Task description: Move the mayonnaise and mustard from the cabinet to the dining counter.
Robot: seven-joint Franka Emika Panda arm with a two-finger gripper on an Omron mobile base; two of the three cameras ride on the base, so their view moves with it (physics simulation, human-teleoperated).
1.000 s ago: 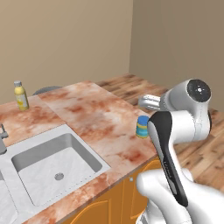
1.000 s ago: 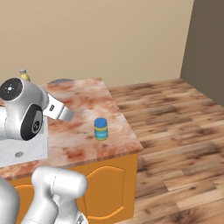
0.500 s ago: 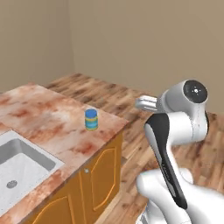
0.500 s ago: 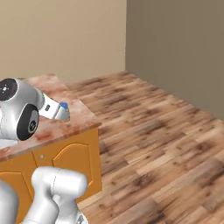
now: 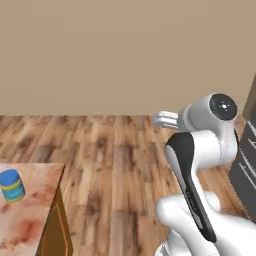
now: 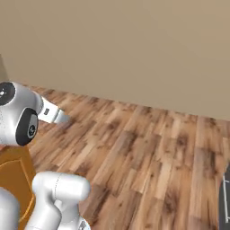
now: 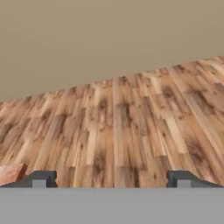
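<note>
wide wooden floor [image 7: 131, 118] open ahead up to beige wall [image 5: 125, 50]; dining counter [image 5: 30, 210] corner with mayonnaise [image 5: 11, 185] low left; dark unit [image 5: 247, 165] far right.

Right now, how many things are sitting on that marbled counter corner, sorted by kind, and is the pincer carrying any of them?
Mayonnaise jar, blue lid, on the dining counter: 1
Mustard bottle in sight: 0
Things held in the pincer, which is open and empty: 0
Total: 1
</note>
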